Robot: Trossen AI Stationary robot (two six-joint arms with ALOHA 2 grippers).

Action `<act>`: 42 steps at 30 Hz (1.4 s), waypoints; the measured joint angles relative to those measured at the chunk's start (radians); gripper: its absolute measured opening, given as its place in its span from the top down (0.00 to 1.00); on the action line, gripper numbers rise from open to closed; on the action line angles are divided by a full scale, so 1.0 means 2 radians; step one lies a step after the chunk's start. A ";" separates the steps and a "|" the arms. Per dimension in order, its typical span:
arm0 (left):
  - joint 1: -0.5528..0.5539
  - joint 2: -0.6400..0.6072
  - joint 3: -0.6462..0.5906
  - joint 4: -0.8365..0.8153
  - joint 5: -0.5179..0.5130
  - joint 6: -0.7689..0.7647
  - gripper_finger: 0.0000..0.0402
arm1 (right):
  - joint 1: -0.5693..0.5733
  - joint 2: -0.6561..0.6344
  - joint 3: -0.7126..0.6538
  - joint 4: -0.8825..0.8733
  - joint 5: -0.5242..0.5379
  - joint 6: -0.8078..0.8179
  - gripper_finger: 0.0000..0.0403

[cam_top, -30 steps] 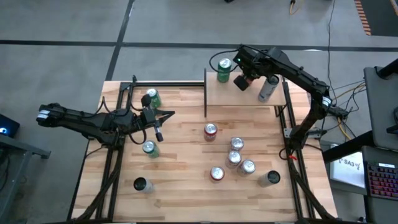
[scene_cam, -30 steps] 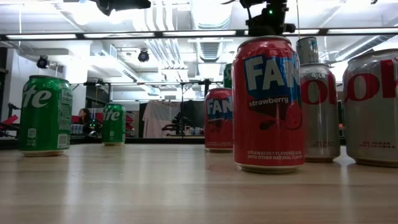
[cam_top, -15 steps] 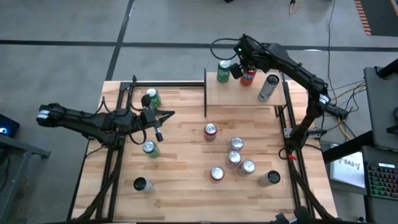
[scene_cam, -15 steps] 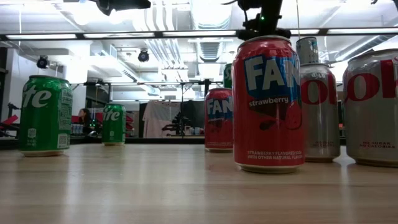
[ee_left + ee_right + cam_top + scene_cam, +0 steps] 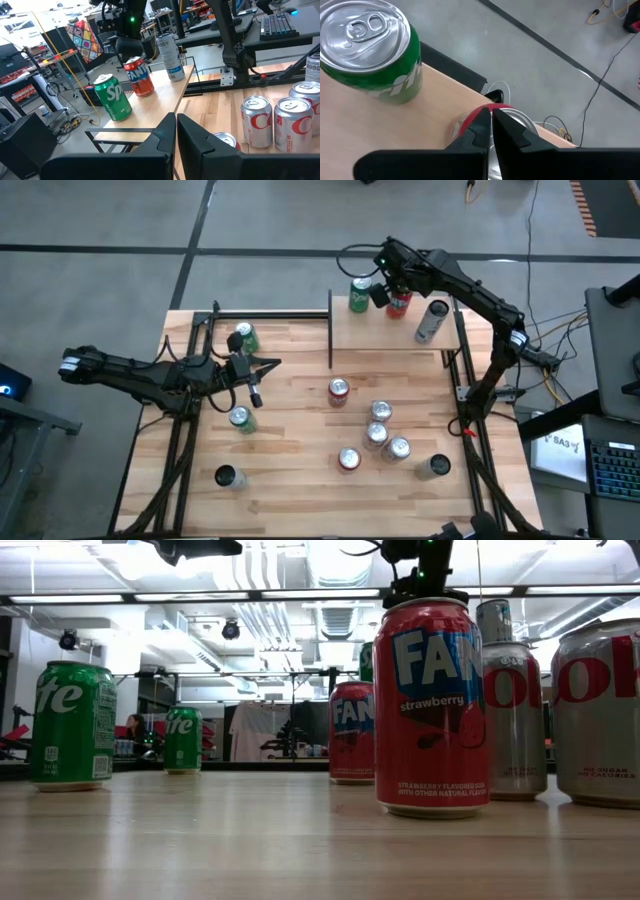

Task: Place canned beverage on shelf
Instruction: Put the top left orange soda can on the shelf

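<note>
Butcher-block planks make up the table (image 5: 300, 440), and a small shelf (image 5: 400, 335) of pale wood with thin black posts is seen at its far right corner. Three cans are already stood on that shelf: a green can (image 5: 359, 295) at the far left, a red can (image 5: 399, 303) just beside it, and a tall silver can (image 5: 431, 322) further right. Several more cans are left on the table, among them a red-topped can (image 5: 338, 390) near the middle and a green can on the left (image 5: 243, 338). The right gripper (image 5: 380, 292) is held above the shelf right over the red can, its fingers pressed together and clamped on nothing; in the right wrist view the red can's rim is seen just under the fingertips. The left gripper (image 5: 256, 391) is parked over the left side of the table, fingers likewise together and empty. A can is judged rigid but thin-walled, smooth and somewhat slippery, moderately heavy if full, and easily tipped; it is best taken around the middle of its side, kept upright, and squeezed only lightly.
</note>
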 joint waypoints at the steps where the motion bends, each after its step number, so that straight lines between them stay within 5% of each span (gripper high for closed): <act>1: 0.000 0.000 0.000 0.000 0.000 0.000 1.00 | 0.000 0.000 0.000 -0.001 0.000 0.001 0.98; 42: 0.000 0.000 0.000 -0.003 0.000 0.000 1.00 | 0.022 -0.022 -0.008 -0.038 -0.008 -0.056 0.98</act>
